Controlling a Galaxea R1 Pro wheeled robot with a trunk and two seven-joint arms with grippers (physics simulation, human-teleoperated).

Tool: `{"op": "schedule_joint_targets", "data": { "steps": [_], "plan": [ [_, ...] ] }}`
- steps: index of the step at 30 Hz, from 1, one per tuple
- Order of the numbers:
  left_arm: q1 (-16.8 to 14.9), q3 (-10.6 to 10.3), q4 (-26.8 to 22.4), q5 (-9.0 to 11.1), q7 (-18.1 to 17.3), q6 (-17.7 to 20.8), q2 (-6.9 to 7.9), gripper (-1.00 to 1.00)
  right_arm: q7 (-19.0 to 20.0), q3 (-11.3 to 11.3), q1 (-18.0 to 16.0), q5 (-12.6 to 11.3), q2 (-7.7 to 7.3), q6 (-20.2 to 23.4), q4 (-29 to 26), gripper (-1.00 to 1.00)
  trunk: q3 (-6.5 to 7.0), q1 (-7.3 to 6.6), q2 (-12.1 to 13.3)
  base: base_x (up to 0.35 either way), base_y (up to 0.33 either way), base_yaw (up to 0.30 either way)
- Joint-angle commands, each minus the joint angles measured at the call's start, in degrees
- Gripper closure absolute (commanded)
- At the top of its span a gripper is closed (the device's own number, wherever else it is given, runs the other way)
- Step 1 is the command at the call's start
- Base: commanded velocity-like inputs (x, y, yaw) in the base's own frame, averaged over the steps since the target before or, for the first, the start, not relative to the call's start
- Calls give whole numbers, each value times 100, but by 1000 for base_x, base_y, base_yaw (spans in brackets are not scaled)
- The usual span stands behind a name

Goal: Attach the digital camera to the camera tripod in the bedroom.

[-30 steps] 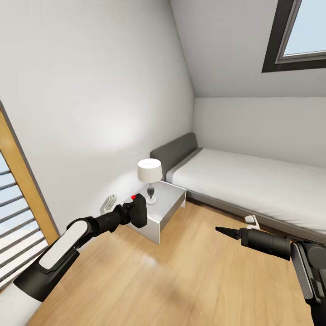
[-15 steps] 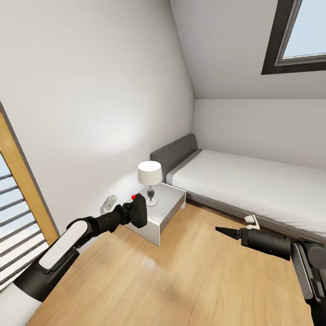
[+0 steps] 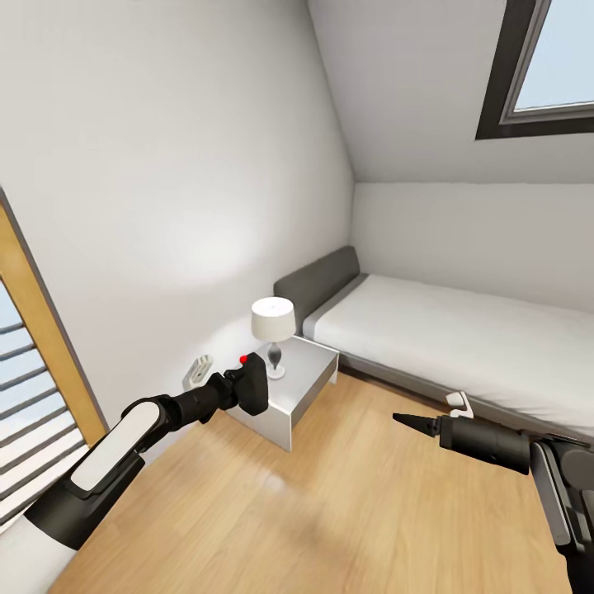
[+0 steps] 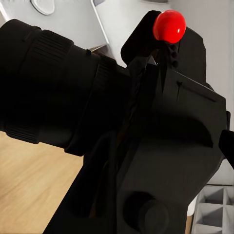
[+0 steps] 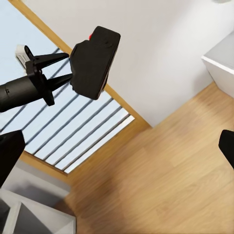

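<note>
The digital camera (image 3: 252, 386), matte black with a red dot on top, hangs in the air in front of the nightstand, and my left gripper (image 3: 235, 388) is shut on it. Seen close in the left wrist view, the camera (image 4: 161, 146) shows its red button (image 4: 169, 27). In the right wrist view the camera (image 5: 95, 61) sits in the left gripper (image 5: 61, 68) before a slatted window. My right gripper (image 3: 406, 421) hovers over the floor to the right, open and holding nothing. The camera tripod is out of view.
A grey bed (image 3: 462, 338) with a white mattress lies along the far wall. A grey nightstand (image 3: 309, 375) carries a white lamp (image 3: 272, 322). A wood-framed window with blinds (image 3: 25, 388) is at the left, and the small white object (image 3: 458, 402) in front of the bed is part of my right arm.
The whole picture has shifted slightly, so the head camera has moved a little. Both arms keep their places in the view, and the left gripper still holds the camera.
</note>
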Motion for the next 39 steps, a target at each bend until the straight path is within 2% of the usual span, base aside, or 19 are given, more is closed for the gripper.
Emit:
{"op": "schedule_joint_targets", "data": {
  "steps": [1, 39],
  "plan": [
    [-6, -6, -8, 14, 55, 8, 4, 100, 13, -1, -4, -4, -1, 29, 0, -100, 12, -23, 38, 0, 0, 0],
    [-6, -6, 18, 14, 55, 1, 0, 100, 13, 3, -4, 11, -1, 29, 0, -100, 694, -857, 1562, 0, 0, 0]
  ]
}}
